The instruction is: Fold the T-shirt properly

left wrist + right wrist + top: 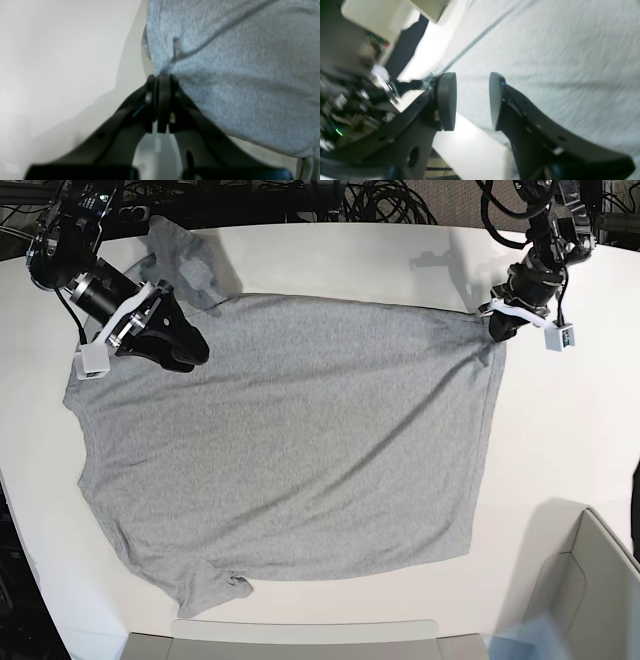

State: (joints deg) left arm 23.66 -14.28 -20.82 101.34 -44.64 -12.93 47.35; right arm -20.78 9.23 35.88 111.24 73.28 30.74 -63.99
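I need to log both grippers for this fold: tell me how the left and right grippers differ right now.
The left gripper is shut, pinching the T-shirt at its edge; the right gripper stands open with nothing between its pads. In the base view the left gripper sits at the shirt's corner on the picture's right, while the right gripper is over the shirt's top edge on the picture's left. Both are black and at the shirt.

Base view bright, evenly lit, sharp; white tabletop (560, 430) near glare. Soft shadows under both arms and along wrinkles of the heather-grey cotton T-shirt (300, 450). Left wrist view soft, tabletop washed out. Right wrist view streaked with motion blur, background clutter unreadable.
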